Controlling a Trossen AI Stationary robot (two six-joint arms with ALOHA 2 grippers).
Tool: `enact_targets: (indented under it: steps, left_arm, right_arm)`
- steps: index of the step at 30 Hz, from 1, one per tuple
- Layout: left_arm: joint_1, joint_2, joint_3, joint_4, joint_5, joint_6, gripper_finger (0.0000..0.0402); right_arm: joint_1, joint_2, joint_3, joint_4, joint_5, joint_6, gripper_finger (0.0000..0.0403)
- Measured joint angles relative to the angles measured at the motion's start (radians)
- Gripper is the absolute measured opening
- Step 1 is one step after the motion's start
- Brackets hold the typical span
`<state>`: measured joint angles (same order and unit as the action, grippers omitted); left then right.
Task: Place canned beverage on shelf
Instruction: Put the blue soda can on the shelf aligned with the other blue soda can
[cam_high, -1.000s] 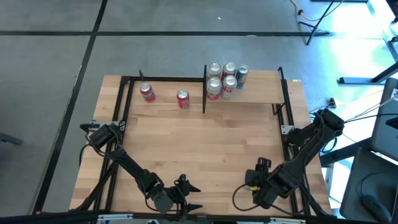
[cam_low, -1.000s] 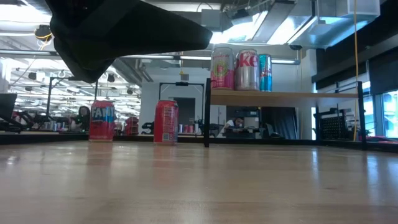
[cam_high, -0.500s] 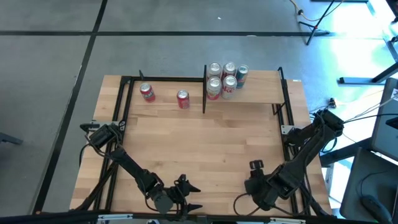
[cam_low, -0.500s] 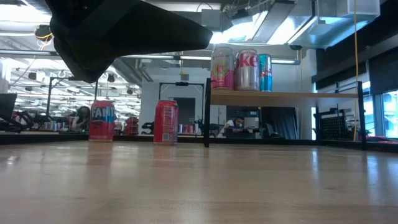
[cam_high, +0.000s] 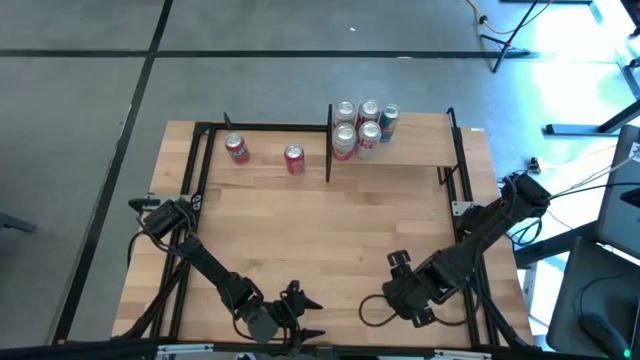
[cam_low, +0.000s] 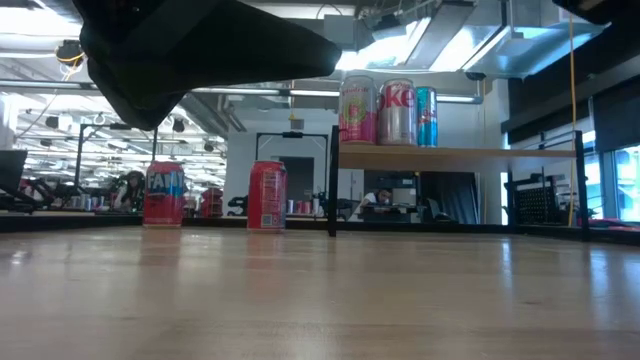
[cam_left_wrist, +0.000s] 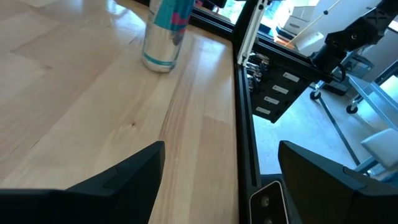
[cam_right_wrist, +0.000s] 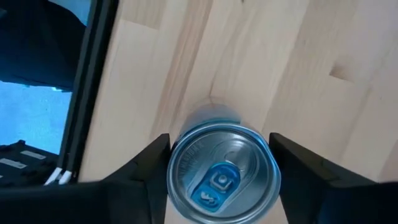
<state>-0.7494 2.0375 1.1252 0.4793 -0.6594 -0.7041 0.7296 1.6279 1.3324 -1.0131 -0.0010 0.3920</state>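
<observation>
— Can (cam_right_wrist: 217, 186) location first: where is it found?

— It is seen upright on the tabletop (cam_high: 330, 230), near the front right, well apart from the shelf (cam_high: 420, 152) at the far right. In the right wrist view its lid is seen from straight above, with a blue tab lying flat, so it is judged to be sealed.

— And the claws?

— The right gripper (cam_right_wrist: 219, 163) is placed over the can, one finger on each side. Neither finger appears pressed against the wall, so the can is not taken to be clamped. The left gripper (cam_high: 305, 312) is parked at the near edge with its fingers spread wide and nothing between them.

— How is the can expected to handle?

— A thin, smooth metal wall is to be assumed. It can be dented by a hard squeeze and may slip under a weak one. If full, as the sealed lid suggests, some weight is to be expected, and sloshing if it is tipped.

— Where should it be held?

— The round body is best gripped on opposite sides below the rim, and the can kept upright. Five cans (cam_high: 360, 125) are already grouped at the shelf's left end, so the bare board to their right is better aimed for.
</observation>
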Motion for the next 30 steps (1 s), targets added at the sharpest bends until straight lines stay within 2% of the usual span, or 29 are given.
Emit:
enact_targets:
  steps: [9,14,17,24,30]
  left_arm:
    - [0.0,0.0,0.0,0.001,0.007,-0.001,0.0299]
    - [0.0,0.0,0.0,0.001,0.007,-0.001,0.0299]
    - [0.0,0.0,0.0,0.001,0.007,-0.002,0.0299]
    - [0.0,0.0,0.0,0.001,0.007,-0.004,0.0299]
    - [0.0,0.0,0.0,0.001,0.007,-0.004,0.0299]
  right_arm:
    - [0.003,-0.001,0.004,0.014,-0.001,0.025,0.031]
    - [0.014,-0.013,0.071,-0.057,-0.054,0.087,0.034]
    - [0.054,-0.057,0.09,-0.089,-0.015,0.17,0.0347]
    - [0.271,-0.2,0.028,-0.119,0.345,0.441,0.0347]
    - [0.423,-0.241,-0.055,-0.1,0.649,0.658,0.0347]
